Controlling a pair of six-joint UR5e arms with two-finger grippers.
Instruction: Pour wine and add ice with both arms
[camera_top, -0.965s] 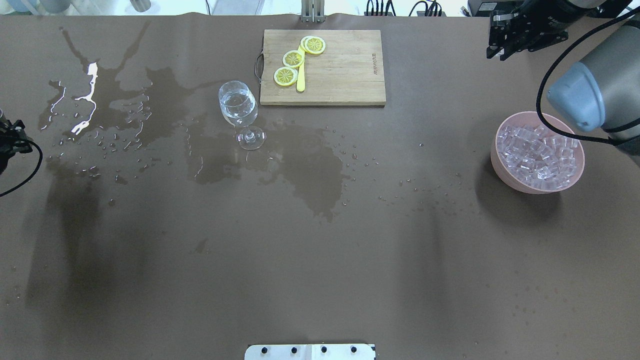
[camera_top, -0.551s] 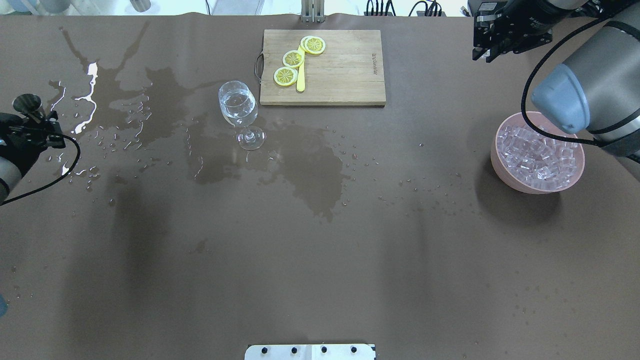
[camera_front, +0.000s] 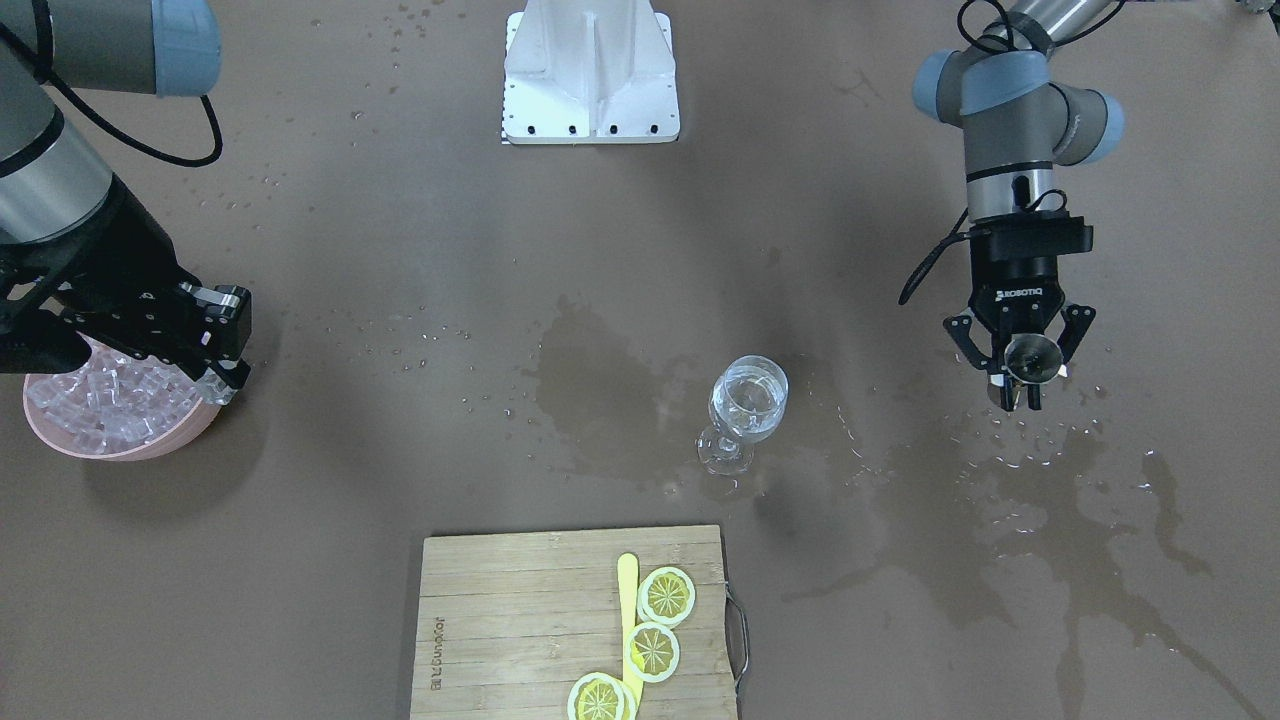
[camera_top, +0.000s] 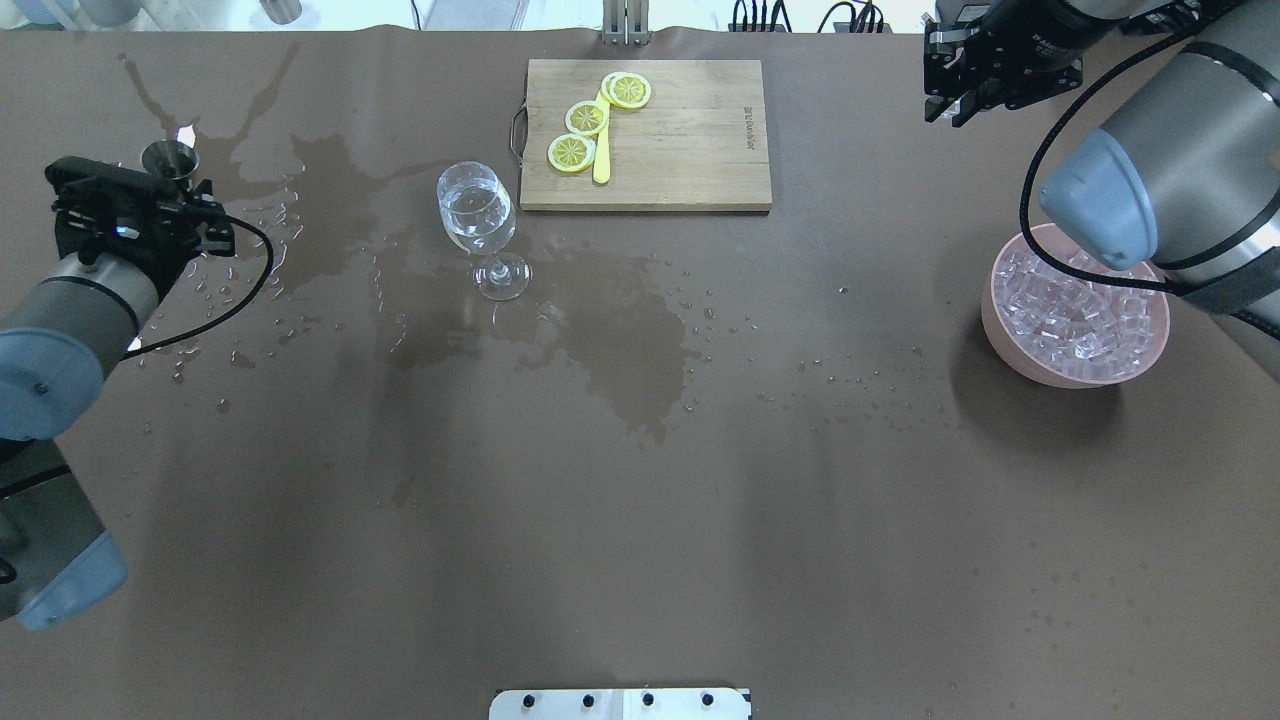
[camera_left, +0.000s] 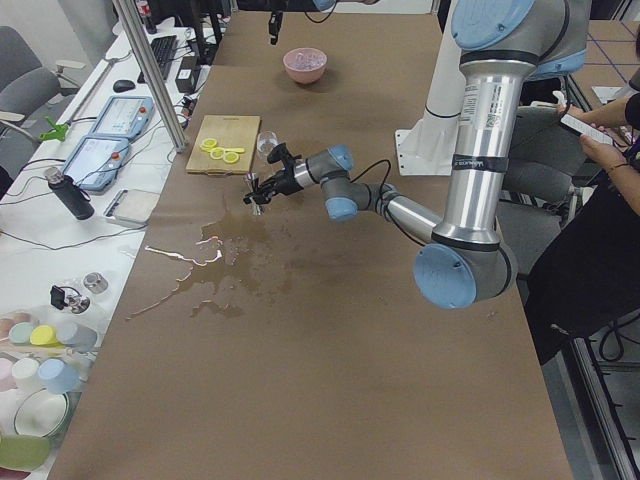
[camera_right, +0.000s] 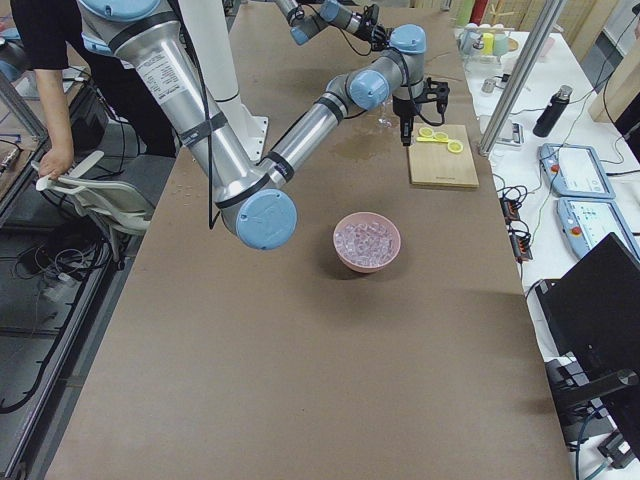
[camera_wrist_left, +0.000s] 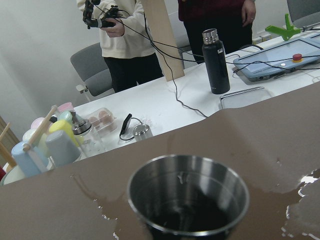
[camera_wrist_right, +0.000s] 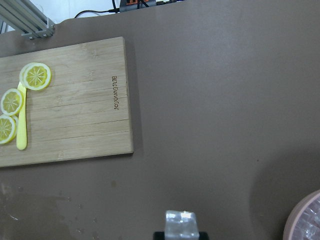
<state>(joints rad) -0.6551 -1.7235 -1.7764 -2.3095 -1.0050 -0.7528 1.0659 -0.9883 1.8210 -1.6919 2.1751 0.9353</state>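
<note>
Pouring looks done: wine (camera_top: 474, 208) partly fills the wine glass (camera_top: 481, 230) just left of the cutting board (camera_top: 680, 140). The left hand (camera_front: 1020, 386) grips a steel cup (camera_wrist_left: 188, 200). The right hand (camera_top: 950, 110), pinching 1 ice cube (camera_wrist_right: 181, 223), should carry it over the wine glass and release.

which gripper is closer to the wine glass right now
Left. The left gripper, holding a metal cup, is over the spill left of the glass; the right gripper, holding an ice cube, is farther off, beyond the board's right end.
</note>
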